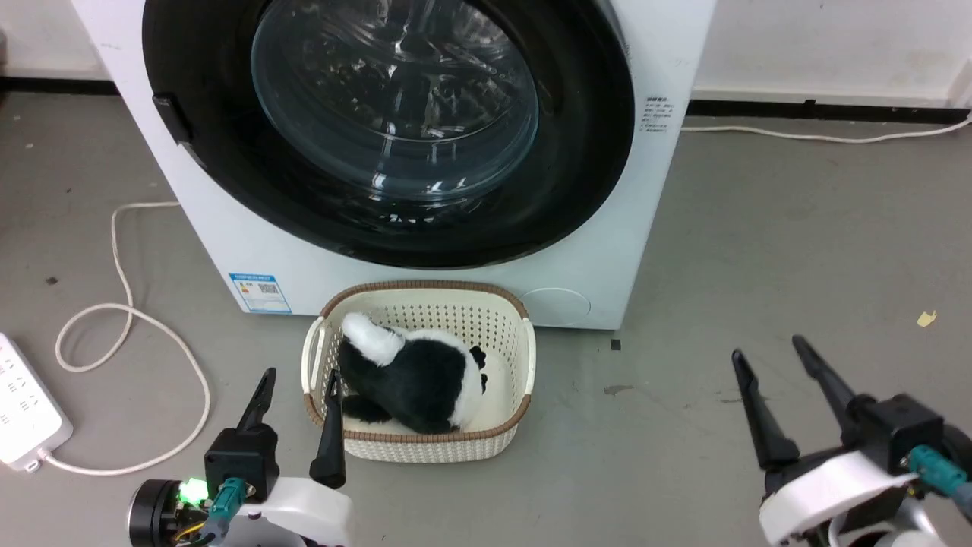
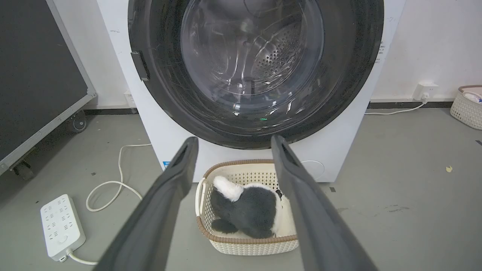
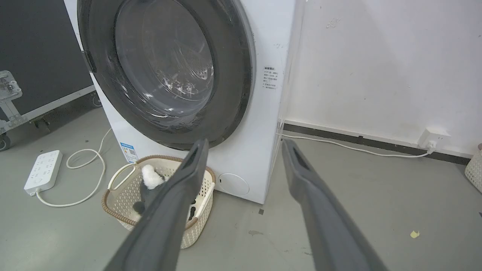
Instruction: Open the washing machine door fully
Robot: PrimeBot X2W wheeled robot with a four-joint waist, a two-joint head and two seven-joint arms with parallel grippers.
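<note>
Washing machine door (image 1: 395,99) sits closed, flush on the washing machine (image 1: 668,228) at the far centre, while the left end effector (image 1: 301,374) and right end effector (image 1: 767,347) hover near and low, fingers spread and empty, probably poised to reach the handle (image 1: 173,118) on its left edge.

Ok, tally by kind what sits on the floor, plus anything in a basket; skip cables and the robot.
Washing machine: 1
Baskets: 2
Plush toy: 1
Power strip: 1
Black wheeled case: 1
Total: 6
</note>
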